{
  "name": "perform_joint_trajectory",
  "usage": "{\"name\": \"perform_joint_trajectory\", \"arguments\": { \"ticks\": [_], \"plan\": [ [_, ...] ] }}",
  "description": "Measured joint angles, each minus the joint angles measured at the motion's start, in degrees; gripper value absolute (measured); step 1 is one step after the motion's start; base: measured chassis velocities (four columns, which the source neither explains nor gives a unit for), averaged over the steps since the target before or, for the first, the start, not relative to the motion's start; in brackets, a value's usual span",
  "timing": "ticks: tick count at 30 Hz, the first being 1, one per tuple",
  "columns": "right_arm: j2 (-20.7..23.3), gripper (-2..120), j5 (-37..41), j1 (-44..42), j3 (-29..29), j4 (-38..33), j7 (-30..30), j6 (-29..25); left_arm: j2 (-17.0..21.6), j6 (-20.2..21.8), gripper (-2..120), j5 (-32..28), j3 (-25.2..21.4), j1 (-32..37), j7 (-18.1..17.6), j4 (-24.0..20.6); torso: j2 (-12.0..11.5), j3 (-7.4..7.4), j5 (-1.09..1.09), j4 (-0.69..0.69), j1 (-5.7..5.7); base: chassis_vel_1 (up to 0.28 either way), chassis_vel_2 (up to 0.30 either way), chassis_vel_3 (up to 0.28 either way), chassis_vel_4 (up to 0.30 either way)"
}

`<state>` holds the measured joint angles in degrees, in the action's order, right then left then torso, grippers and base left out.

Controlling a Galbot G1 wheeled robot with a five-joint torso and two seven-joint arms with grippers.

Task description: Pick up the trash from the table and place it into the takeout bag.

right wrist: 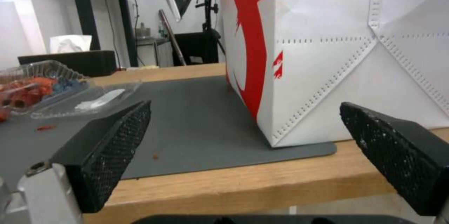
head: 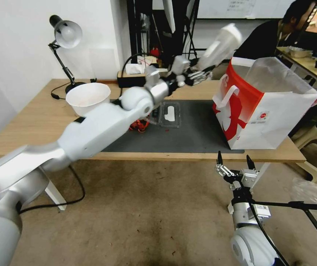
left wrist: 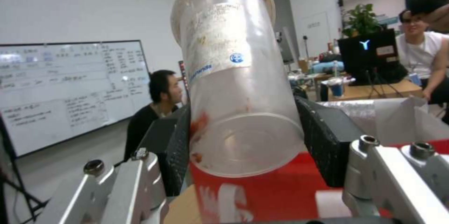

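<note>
Clear plastic, the shaker cup (head: 220, 45) sits clamped near its base in the left gripper (head: 202, 72), upper centre of frame, beside the takeout bag (head: 272, 118). Carrying is underway; next it needs moving over the bag's mouth. The right gripper (head: 233, 159) waits spread wide and empty, lower right, below the table (head: 36, 122) edge.
</note>
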<state>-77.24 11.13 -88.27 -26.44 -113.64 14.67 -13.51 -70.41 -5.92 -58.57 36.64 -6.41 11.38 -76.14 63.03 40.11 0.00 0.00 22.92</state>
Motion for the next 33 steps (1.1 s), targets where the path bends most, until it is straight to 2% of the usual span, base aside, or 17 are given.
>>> {"name": "perform_joint_trajectory", "arguments": {
  "ticks": [6, 10, 14, 18, 22, 27, 33],
  "plan": [
    [-0.19, 100, -0.05, 0.13, 0.0, 0.1, 0.0, -0.08, -3.01, 0.0, 51, -0.28, 3.02, -2.66, 0.1, 2.3, 0.0, 0.0, 0.01, 0.0, -0.01, 0.0, 0.0, 0.0, 0.0],
    [-0.42, 100, -0.05, 0.28, 0.05, 0.2, 0.0, -0.12, -6.89, -0.18, 51, -0.23, 5.53, -4.34, 0.35, 5.55, 0.0, 0.0, 0.0, 0.0, 0.0, 0.0, 0.0, 0.0, 0.0],
    [-0.59, 100, -0.05, 0.29, 0.05, 0.2, 0.0, -0.14, -9.06, -0.32, 51, -0.16, 6.86, -5.39, 0.58, 7.59, 0.0, 0.0, 0.01, -0.02, -0.01, 0.0, 0.0, 0.0, 0.0],
    [-0.66, 100, -0.04, 0.28, 0.0, 0.2, 0.0, -0.18, -13.21, -0.39, 51, -0.12, 8.54, -7.01, 1.35, 11.71, 0.0, -0.01, 0.01, -0.01, -0.01, 0.0, 0.0, 0.0, 0.0],
    [-0.69, 100, 0.04, 0.26, -0.17, 0.2, 0.02, -0.26, -15.66, -0.42, 51, 0.57, 8.95, -7.06, 1.79, 13.85, 0.0, 0.0, 0.01, -0.02, 0.0, 0.0, 0.0, 0.0, 0.0],
    [-0.76, 100, 0.11, 0.23, -0.3, 0.18, 0.04, -0.35, -16.55, -0.43, 51, 1.69, 8.94, -6.47, 1.63, 14.81, 0.0, -0.01, 0.0, -0.01, -0.01, 0.0, 0.0, 0.0, 0.0],
    [-0.91, 100, 0.14, 0.12, -0.36, 0.19, 0.06, -0.47, -16.4, -0.36, 73, 2.43, 8.56, -6.08, 0.25, 14.94, 0.0, -0.01, 0.0, 0.0, -0.01, 0.0, 0.0, 0.0, 0.0]
  ]
}}
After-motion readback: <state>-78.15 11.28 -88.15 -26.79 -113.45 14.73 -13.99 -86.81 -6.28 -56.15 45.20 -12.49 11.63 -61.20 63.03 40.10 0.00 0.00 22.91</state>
